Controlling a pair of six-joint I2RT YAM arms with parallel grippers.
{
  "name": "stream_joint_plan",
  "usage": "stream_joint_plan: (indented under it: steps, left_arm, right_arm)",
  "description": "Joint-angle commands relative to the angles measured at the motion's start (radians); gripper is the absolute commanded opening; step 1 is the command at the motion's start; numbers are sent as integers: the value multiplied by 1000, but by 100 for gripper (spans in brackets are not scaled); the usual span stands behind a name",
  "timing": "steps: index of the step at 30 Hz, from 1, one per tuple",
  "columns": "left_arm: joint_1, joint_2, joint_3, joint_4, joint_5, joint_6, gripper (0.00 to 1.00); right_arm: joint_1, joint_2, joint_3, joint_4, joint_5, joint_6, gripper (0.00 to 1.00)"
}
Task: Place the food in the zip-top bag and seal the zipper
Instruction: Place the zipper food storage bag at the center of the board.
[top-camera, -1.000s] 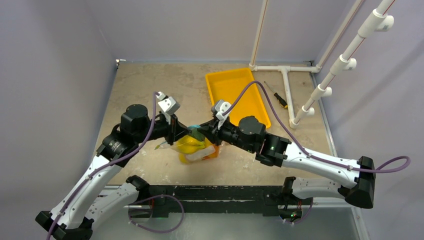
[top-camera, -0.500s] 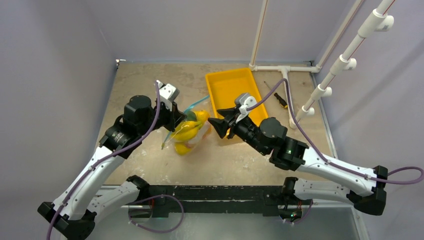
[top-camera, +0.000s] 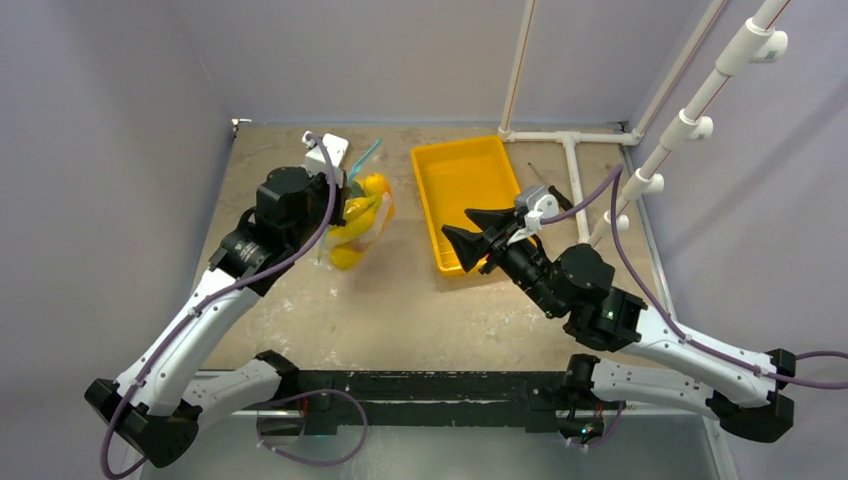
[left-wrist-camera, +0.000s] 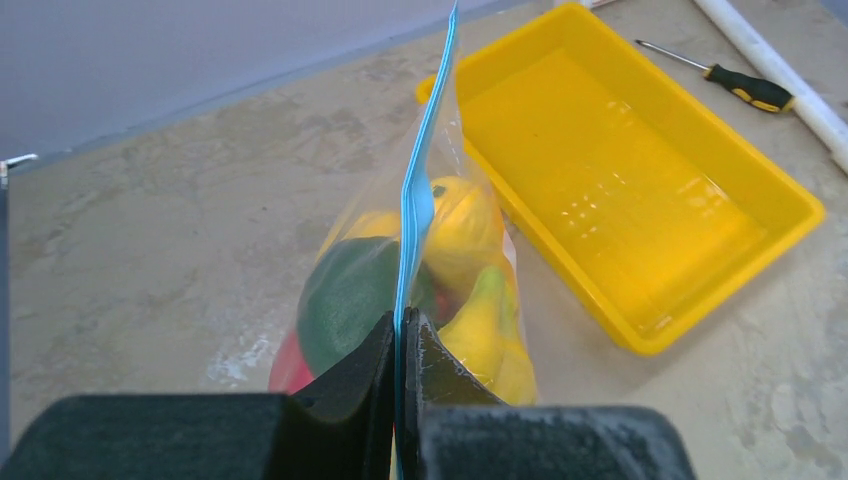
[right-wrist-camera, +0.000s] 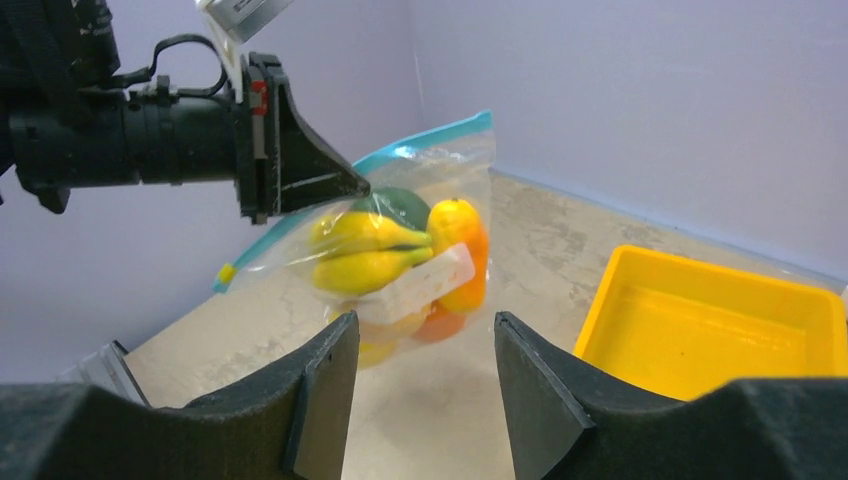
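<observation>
The clear zip-top bag (top-camera: 358, 214) hangs from my left gripper (top-camera: 343, 190) above the table's back left. It holds the food (right-wrist-camera: 400, 262): yellow bananas, a dark green avocado (left-wrist-camera: 352, 298), orange and red fruit. My left gripper (left-wrist-camera: 403, 325) is shut on the teal-blue zipper (left-wrist-camera: 424, 165), which runs straight and pressed flat away from the jaws. In the right wrist view the zipper (right-wrist-camera: 420, 146) slants along the bag's top. My right gripper (top-camera: 474, 232) is open and empty, over the tray's near end, apart from the bag. It also shows in its own wrist view (right-wrist-camera: 427, 330).
An empty yellow tray (top-camera: 455, 165) lies at the back centre, just right of the bag. A screwdriver (top-camera: 553, 193) lies right of the tray. A white pipe frame (top-camera: 575, 165) stands at the back right, with a slanted pipe rack beyond.
My left gripper has carried the hanging bag from the table's middle up and toward the back left. My right gripper has let go of the bag, opened and pulled back to the right.
</observation>
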Motion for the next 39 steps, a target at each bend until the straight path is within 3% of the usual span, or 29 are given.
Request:
stream_joint_plan:
  steps: [1, 4, 10, 18, 27, 39]
  left_arm:
    - [8, 36, 53, 159, -131, 113, 0]
    - [48, 95, 51, 212, -151, 165, 0]
    - [229, 183, 7, 304, -60, 187, 0]
    - [237, 274, -81, 399, -3, 133, 0]
    - [133, 350, -174, 426, -12, 9, 0]
    - [-28, 246, -388, 520, -34, -171, 0]
  right_arm:
    - [5, -30, -38, 40, 11, 1, 56]
    - [5, -31, -49, 44, -3, -10, 57]
    - [4, -34, -54, 32, -43, -4, 59]
    - [4, -38, -83, 36, -100, 25, 59]
    - [4, -40, -104, 38, -147, 77, 62]
    - [5, -66, -140, 31, -95, 165, 71]
